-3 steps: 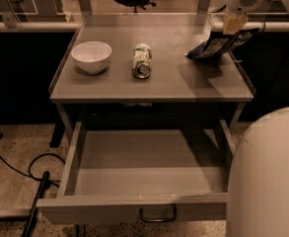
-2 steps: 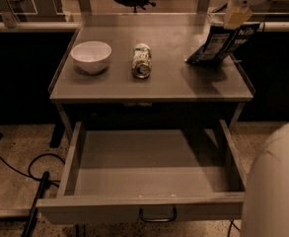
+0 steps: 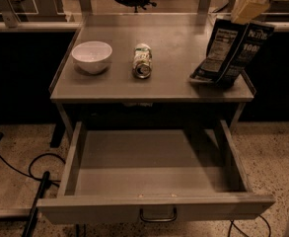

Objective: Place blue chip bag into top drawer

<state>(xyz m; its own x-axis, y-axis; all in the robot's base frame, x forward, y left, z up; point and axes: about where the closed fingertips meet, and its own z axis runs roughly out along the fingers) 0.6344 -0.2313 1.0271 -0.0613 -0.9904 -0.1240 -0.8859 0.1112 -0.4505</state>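
The blue chip bag point(image 3: 230, 51) hangs tilted at the table's right side, white nutrition panel facing me, its lower edge at or just above the tabletop. My gripper point(image 3: 248, 8) is at the top right, directly above the bag, its pale fingers closed on the bag's top edge. The top drawer point(image 3: 154, 174) is pulled fully open below the tabletop and shows a bare grey floor. Its front panel has a dark handle point(image 3: 158, 215) at centre.
A white bowl point(image 3: 91, 56) stands at the left of the grey table point(image 3: 178, 41). A green-and-white can point(image 3: 142, 60) lies on its side in the middle. Black cables point(image 3: 35, 181) lie on the speckled floor at the left. Railings and a chair base are behind the table.
The bag has been lifted from lying slumped on the table to hanging nearly upright from the gripper. The robot's white body at the lower right has left the view.
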